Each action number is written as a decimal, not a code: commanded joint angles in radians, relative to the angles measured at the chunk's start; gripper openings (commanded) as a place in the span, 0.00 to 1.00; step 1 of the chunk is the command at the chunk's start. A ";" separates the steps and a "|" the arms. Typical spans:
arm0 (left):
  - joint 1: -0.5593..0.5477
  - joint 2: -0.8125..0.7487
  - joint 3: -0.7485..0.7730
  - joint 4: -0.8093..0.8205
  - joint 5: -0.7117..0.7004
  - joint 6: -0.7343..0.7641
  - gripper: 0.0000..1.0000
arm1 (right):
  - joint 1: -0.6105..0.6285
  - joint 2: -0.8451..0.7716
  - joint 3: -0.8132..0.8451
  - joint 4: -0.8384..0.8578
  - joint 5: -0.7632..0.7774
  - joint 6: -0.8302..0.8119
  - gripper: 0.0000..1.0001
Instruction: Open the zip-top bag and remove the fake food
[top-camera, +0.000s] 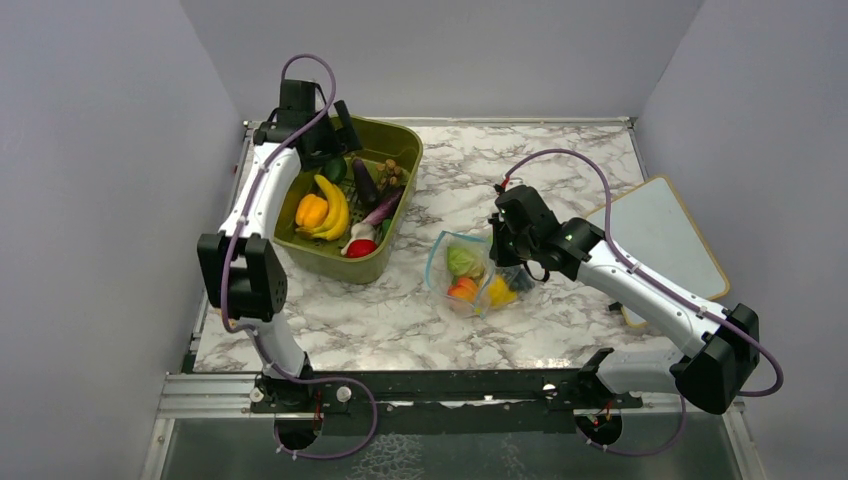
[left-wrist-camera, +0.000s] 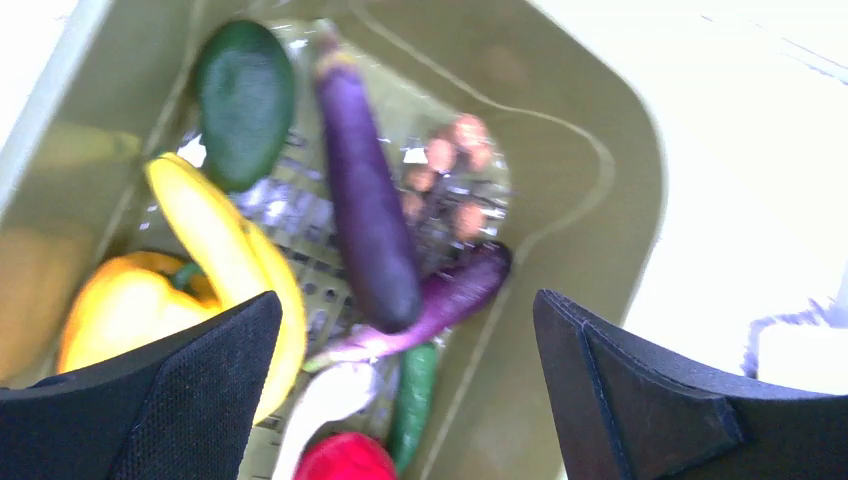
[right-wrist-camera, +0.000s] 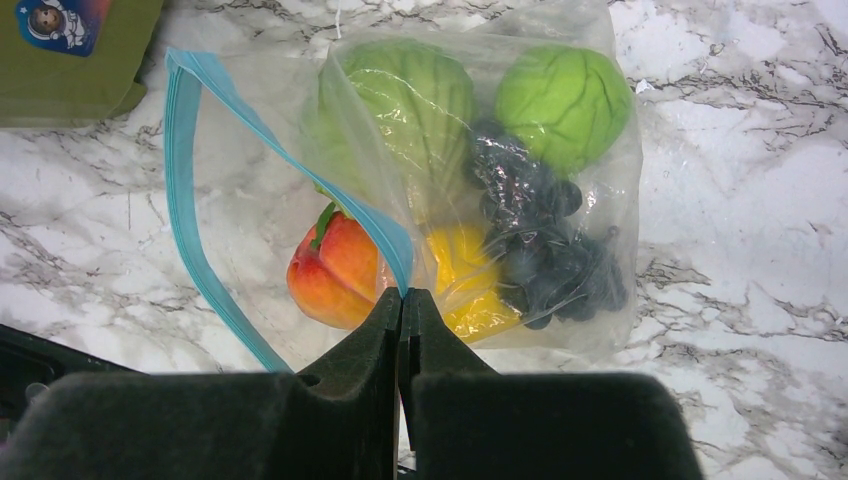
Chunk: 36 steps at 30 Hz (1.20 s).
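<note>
Soft, slippery zip-top bag (right-wrist-camera: 240, 190) just ahead of right gripper (right-wrist-camera: 402, 300), fingers pinched together, seemingly on its blue strip. Light fake food (right-wrist-camera: 565, 95) inside, beyond the fingertips; best taken singly through the mouth. Left gripper (left-wrist-camera: 405, 320) spread wide above green bin (left-wrist-camera: 600, 150).

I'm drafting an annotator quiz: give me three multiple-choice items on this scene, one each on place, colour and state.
1. The left gripper hangs over: A) the green bin B) a red plate C) a cardboard box
2. The zip-top bag has a zipper strip that is: A) red B) light blue C) black
3. The right gripper is: A) wide open B) out of view C) shut on the bag's mouth
Answers: A, its wrist view looks down into the bin; B, the strip shows blue; C, its fingers meet on the strip.
</note>
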<state>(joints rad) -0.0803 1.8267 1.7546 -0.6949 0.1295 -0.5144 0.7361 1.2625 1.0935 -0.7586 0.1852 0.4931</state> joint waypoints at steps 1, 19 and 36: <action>-0.073 -0.174 -0.117 0.120 0.105 -0.016 0.99 | 0.003 -0.015 0.026 0.029 -0.013 0.006 0.01; -0.443 -0.540 -0.665 0.382 0.227 -0.131 0.88 | 0.003 -0.135 -0.022 0.129 -0.032 0.058 0.01; -0.763 -0.397 -0.746 0.432 0.059 -0.298 0.56 | 0.003 -0.170 -0.086 0.186 -0.126 0.102 0.01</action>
<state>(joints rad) -0.8253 1.3918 1.0187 -0.2771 0.2756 -0.7277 0.7361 1.1122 1.0119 -0.6128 0.0795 0.5747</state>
